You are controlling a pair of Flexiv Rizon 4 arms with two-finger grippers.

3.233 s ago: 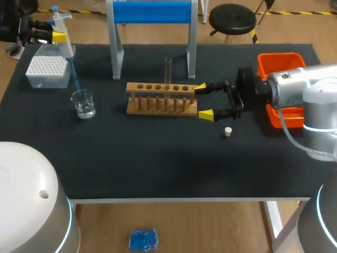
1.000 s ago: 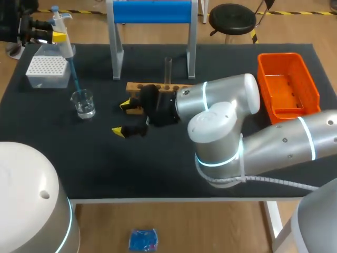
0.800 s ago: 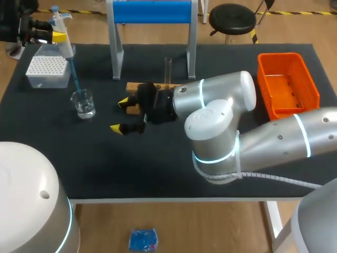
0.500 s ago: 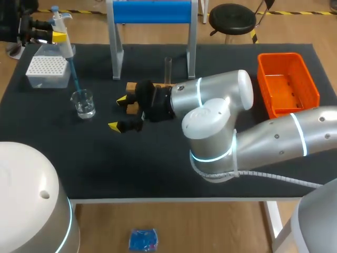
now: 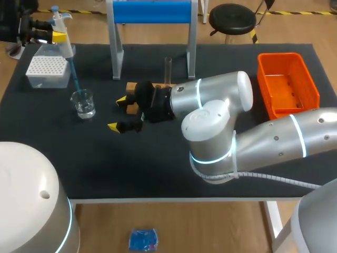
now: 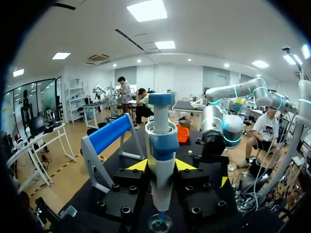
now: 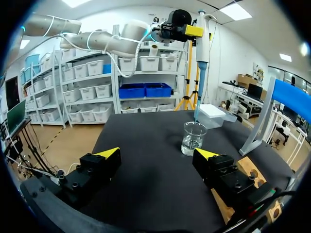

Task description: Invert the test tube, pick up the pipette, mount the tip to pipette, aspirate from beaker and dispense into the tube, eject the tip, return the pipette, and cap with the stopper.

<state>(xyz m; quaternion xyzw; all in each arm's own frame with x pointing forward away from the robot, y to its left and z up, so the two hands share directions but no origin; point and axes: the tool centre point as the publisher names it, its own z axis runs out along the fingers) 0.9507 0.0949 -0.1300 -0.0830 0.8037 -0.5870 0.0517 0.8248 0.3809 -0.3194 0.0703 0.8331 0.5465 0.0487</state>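
From above, the right arm [image 5: 221,124] comes in from the right and reaches past the middle, its elbow folded to the near right of the wooden rack [image 5: 132,87]. The right claw [image 5: 119,113] lies level and low over the black tabletop [image 5: 105,168], between the rack's left end and the beaker [image 5: 83,103], fingers spread wide with nothing in them. The test tube [image 5: 168,67] stands upright in the rack behind the arm. The orange bin [image 5: 287,84] sits at the right edge and the tip box [image 5: 48,71] near the far left corner. Over that box the left claw [image 5: 57,36] grips the pipette [image 5: 62,32]. At the left wrist, the left claw [image 6: 160,165] is clamped on the upright pipette [image 6: 161,141], whose blue tip points into the mouth of the beaker [image 6: 160,224] directly below. At the right wrist, the right claw [image 7: 158,153] gapes over bare tabletop [image 7: 146,184]. The beaker [image 7: 193,138] stands just ahead of one finger, the rack [image 7: 252,170] beside it, and the pipette [image 7: 201,48] hangs above the beaker.
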